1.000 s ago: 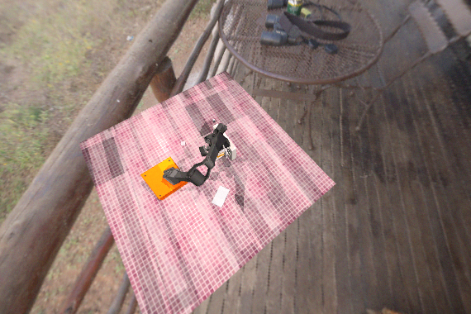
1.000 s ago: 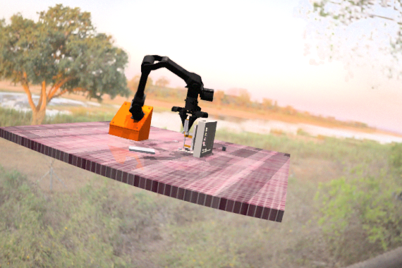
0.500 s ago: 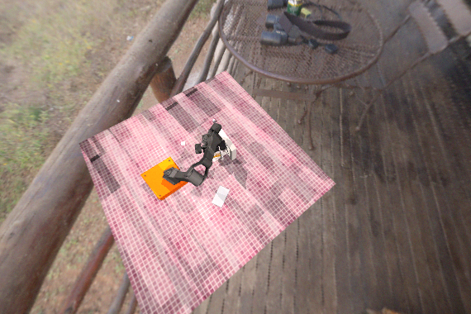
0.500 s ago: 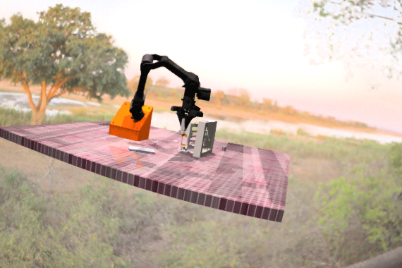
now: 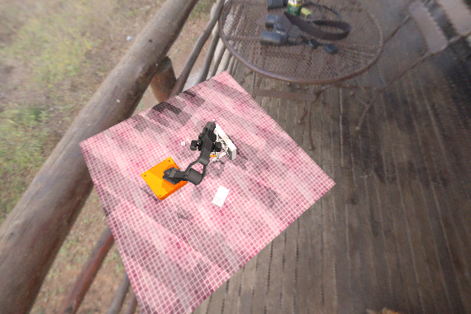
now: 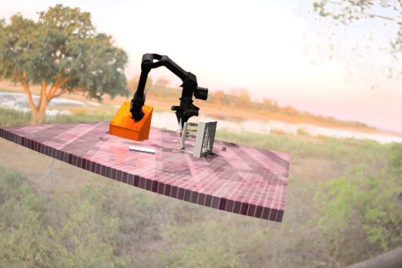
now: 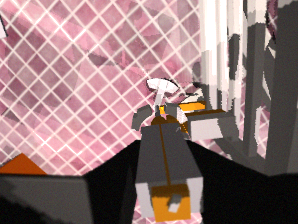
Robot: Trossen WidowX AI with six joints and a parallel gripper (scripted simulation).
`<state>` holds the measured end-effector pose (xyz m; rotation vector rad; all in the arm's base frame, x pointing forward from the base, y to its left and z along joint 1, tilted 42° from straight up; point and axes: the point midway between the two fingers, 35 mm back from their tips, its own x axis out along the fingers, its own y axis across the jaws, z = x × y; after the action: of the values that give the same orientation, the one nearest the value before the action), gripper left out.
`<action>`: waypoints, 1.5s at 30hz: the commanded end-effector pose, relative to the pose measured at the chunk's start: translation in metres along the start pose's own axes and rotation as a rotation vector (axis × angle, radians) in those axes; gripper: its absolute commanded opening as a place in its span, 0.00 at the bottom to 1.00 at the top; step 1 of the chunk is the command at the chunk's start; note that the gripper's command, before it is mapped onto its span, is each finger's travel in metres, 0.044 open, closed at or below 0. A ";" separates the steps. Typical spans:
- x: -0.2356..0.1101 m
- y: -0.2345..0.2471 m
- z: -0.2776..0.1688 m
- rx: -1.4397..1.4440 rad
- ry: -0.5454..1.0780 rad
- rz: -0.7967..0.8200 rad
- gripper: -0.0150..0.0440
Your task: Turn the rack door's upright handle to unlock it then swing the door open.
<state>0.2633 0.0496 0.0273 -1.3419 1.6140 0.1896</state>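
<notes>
The rack frame [image 5: 232, 151] [image 6: 203, 138] stands upright on the table, pale grey. The slatted door [image 6: 185, 135] stands partly open on its robot side, with a gap between its handle side and the frame; its exact angle cannot be told. My gripper [image 5: 213, 154] [image 6: 180, 132] [image 7: 162, 146] points down, shut on the door's upright handle [image 6: 180, 139], which has orange parts. The fingers hide only part of the handle. In the wrist view an orange latch piece [image 7: 192, 106] lies right of the fingertips, and pale and dark bars rise farther right. How far the handle is turned is unclear.
A white flat slab [image 5: 221, 196] [image 6: 142, 149] lies between the arm's orange base [image 5: 163, 179] [image 6: 130, 123] and the table's front. A small white block [image 5: 183, 143] lies left of the arm. A small grey block [image 6: 223, 149] lies beyond the frame.
</notes>
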 end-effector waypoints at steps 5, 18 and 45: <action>0.001 0.011 0.005 0.129 -0.005 -0.003 0.30; 0.001 0.035 0.015 0.315 -0.006 -0.001 0.30; 0.000 0.079 0.052 0.718 -0.008 0.003 0.30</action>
<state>0.2276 0.1096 -0.0308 -0.8219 1.4821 -0.3191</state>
